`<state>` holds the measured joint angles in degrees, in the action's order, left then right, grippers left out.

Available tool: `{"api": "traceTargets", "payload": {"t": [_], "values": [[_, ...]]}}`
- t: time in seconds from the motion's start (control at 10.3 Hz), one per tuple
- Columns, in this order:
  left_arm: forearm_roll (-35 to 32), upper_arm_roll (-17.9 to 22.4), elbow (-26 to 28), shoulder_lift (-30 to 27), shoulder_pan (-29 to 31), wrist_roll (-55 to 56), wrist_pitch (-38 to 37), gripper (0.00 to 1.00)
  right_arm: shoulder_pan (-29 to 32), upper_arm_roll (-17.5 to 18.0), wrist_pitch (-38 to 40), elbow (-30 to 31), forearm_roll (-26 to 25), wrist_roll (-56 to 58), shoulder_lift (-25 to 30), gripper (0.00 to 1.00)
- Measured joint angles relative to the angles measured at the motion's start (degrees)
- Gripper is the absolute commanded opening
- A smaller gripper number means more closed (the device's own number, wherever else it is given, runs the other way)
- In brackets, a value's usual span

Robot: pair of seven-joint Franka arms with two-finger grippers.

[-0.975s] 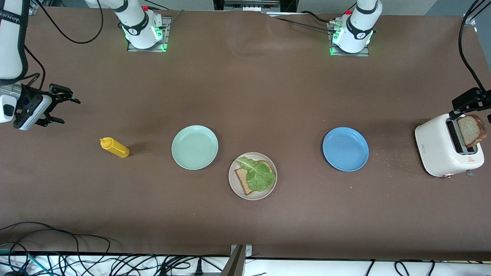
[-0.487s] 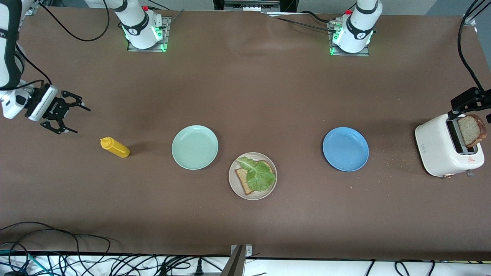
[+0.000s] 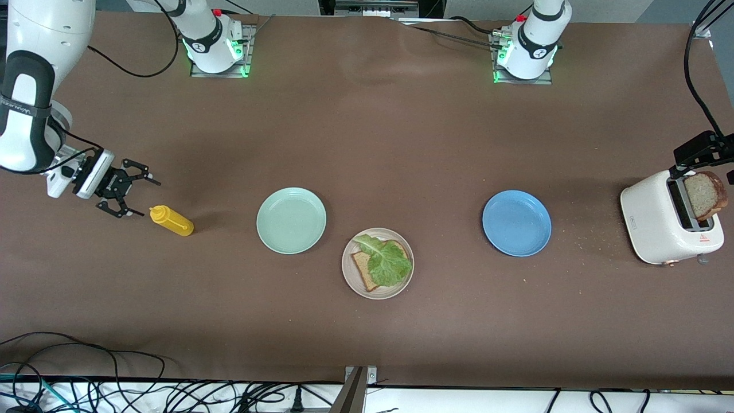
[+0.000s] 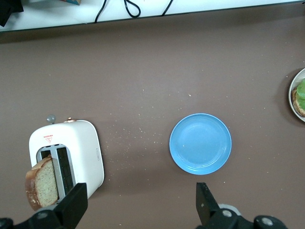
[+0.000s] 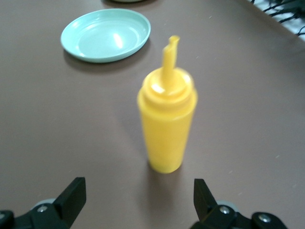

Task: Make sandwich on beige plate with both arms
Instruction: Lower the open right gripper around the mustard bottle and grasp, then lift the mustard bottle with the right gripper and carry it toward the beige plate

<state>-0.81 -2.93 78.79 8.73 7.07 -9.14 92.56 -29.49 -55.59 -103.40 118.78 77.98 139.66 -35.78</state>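
From the front view, the beige plate (image 3: 377,263) sat on the brown surface (image 3: 367,143), nearer the camera than the mint-green plate (image 3: 291,220) and the blue plate (image 3: 516,223) and between them. On it lay one bread slice (image 3: 363,271) with a lettuce leaf (image 3: 387,261) over it. The right gripper (image 3: 140,197), its fingers spread wide and empty, was just beside the yellow squeeze bottle (image 3: 171,221) toward the right arm's end of the surface. The white toaster (image 3: 670,218) stood at the left arm's end, a second bread slice (image 3: 705,195) sticking up from its slot; part of the left gripper (image 3: 698,150) showed above it.

In the left wrist view, the left gripper (image 4: 141,207) hung wide apart and empty over bare surface between the toaster and the blue plate, with crumbs scattered there.

In the right wrist view, the right gripper (image 5: 137,195) stood wide, the upright yellow bottle just ahead between its fingers but untouched, the mint-green plate farther off.
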Motion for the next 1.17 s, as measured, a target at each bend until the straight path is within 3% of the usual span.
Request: {"api": "traceTargets", "payload": {"t": [0.19, 0.58, 0.78, 0.88, 1.17], "values": [[0.0, 0.0, 0.0, 0.0, 0.0, 0.0, 0.0, 1.00, 0.4, 2.3, 0.3, -1.3, 5.2, -0.5, -1.4, 1.00], [0.0, 0.0, 0.0, 0.0, 0.0, 0.0, 0.0, 1.00, 1.2, 4.3, 4.4, -1.3, 9.3, -1.2, -4.2, 0.96], [0.0, 0.0, 0.0, 0.0, 0.0, 0.0, 0.0, 1.00, 1.4, 5.7, 5.2, -1.6, 10.7, -1.4, -5.2, 0.24], [0.0, 0.0, 0.0, 0.0, 0.0, 0.0, 0.0, 1.00, 1.4, 6.1, 5.2, -2.1, 10.7, -1.6, -5.3, 0.00], [0.0, 0.0, 0.0, 0.0, 0.0, 0.0, 0.0, 1.00, 0.9, 7.1, 5.6, -5.9, 9.8, -1.7, -5.4, 0.00]]}}
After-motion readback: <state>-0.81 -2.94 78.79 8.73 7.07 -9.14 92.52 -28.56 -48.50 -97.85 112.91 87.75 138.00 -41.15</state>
